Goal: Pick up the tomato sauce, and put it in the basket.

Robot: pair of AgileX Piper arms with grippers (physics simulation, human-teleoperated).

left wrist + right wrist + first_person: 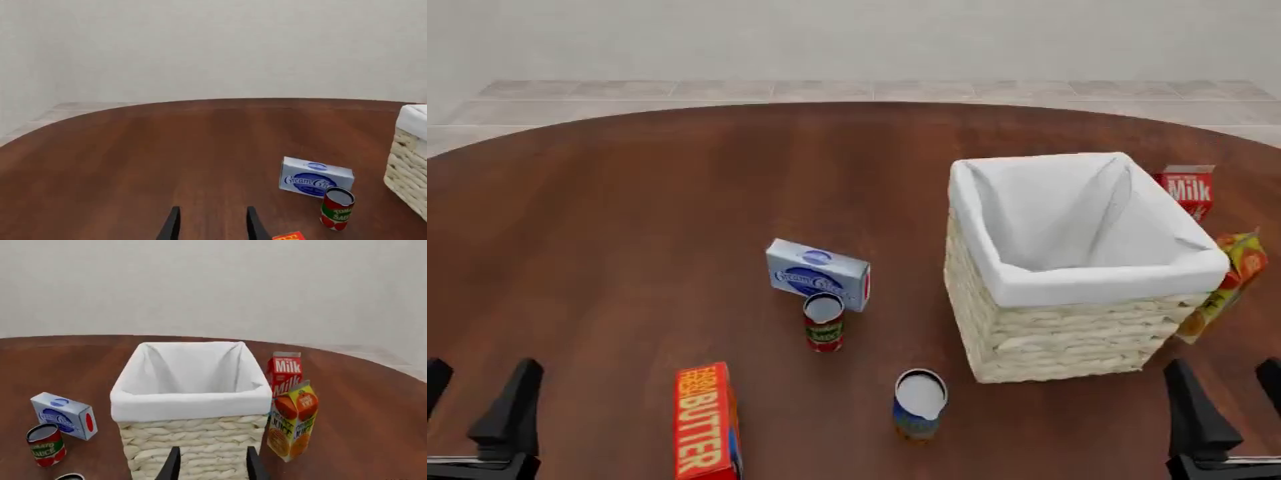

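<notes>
The tomato sauce (823, 322), a small upright can with a red label and green band, stands near the table's middle, just in front of a blue-and-white box. It also shows in both wrist views (337, 209) (45, 445). The basket (1094, 283), big, pale wicker with white lining, stands to the can's right and has nothing inside it (190, 407) (408, 165). My left gripper (474, 400) (212, 225) hovers open at the near left edge, far from the can. Open too, my right gripper (1232, 400) (212, 465) hangs at the near right, just in front of the basket.
A cream cheese box (817, 272) lies behind the can. A butter box (705, 420) and a blue-and-orange can (918, 403) stand nearer me. A milk carton (1189, 190) and an orange juice carton (1224, 280) sit against the basket's right side.
</notes>
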